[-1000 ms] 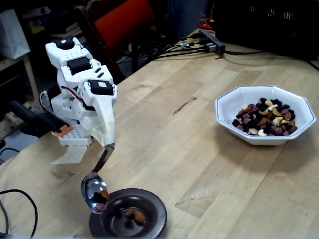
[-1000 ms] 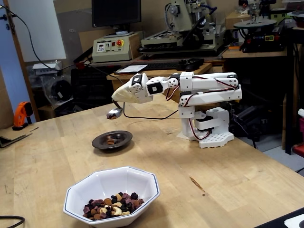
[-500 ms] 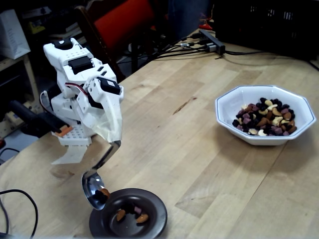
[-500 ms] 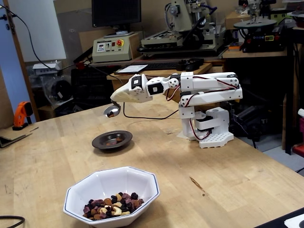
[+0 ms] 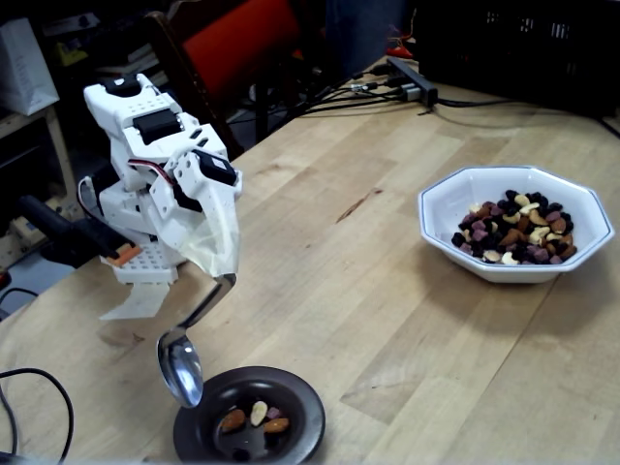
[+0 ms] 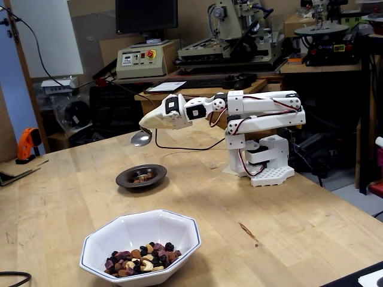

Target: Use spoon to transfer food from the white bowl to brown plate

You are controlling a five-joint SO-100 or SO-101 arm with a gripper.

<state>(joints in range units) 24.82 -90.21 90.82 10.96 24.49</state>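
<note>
Pincer (image 5: 225, 278) grips the emptied spoon (image 5: 181, 363) at the brown plate's (image 5: 300, 397) nine o'clock; few nuts delivered, white bowl (image 5: 446, 208) partly full.

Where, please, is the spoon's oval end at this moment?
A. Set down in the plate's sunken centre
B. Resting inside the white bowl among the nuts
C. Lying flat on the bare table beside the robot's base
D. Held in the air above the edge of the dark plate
D: the spoon hangs from the gripper, its oval end empty and tilted over the rim of the brown plate, clearly above the plate in the other fixed view.
</note>
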